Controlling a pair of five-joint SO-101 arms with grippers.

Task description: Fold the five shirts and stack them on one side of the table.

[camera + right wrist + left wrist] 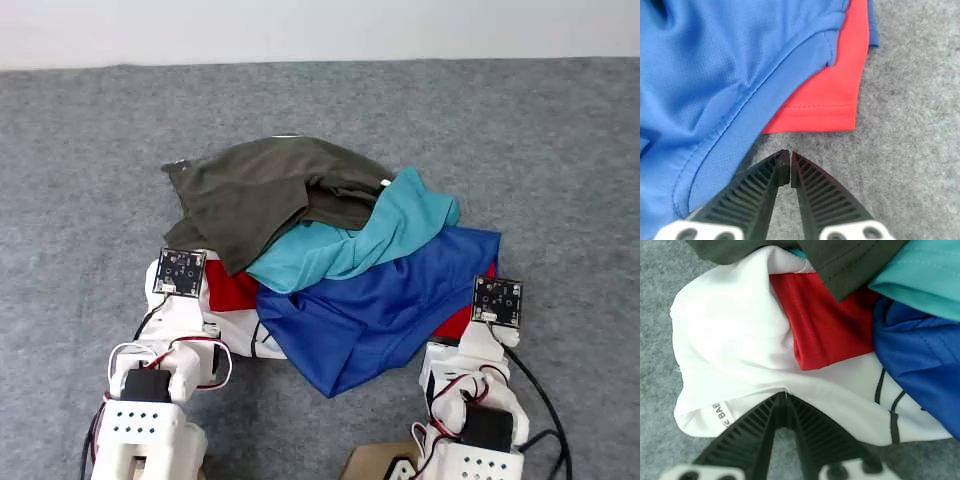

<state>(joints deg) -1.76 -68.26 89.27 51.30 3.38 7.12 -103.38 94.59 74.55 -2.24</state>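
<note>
Shirts (340,260) lie heaped, unfolded, at the middle of the table (560,150). Left gripper (785,397), closed, sits at the white shirt (730,340) edge; right gripper (790,156), closed, just beside the red shirt (825,107) hem.

The left arm (165,370) and right arm (475,400) flank the near side of the shirt pile (330,260), wrists angled down. The left gripper (786,396) has its jaws pressed together (tips over the pile's edge). The right gripper (790,154), likewise closed, hangs just beside the pile.

Overhead plus wrist close-ups of shirts (340,260)
</note>
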